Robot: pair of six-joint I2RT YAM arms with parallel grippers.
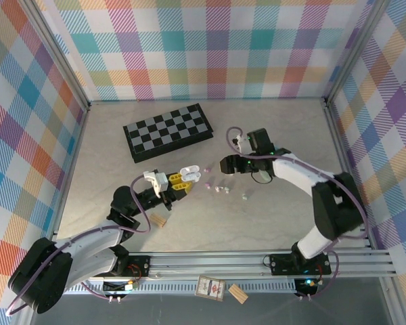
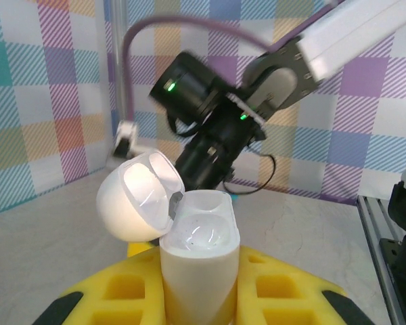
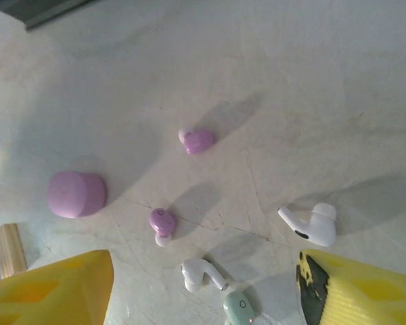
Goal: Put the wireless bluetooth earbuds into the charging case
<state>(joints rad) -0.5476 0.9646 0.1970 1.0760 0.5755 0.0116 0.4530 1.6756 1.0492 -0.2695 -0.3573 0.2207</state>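
Yellow-padded left gripper point(image 2: 199, 299) clamped the open white case point(image 2: 200, 245), its wells seemingly empty. Earbuds point(image 3: 162, 221) lay loose right of the case, none grasped. Right gripper point(image 3: 206, 291) hovered over them, jaws apart, likely needing to pinch a white earbud point(image 3: 203, 273) next. Its wrist view told purple from white; overhead they were specks.

A lab test cell was shown. Its tabletop point(image 1: 291, 135) was enclosed by plaid-printed walls point(image 1: 210, 47) and edged with aluminium rails point(image 1: 223, 261).

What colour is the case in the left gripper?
The case is white, lid open; clearest in the left wrist view.
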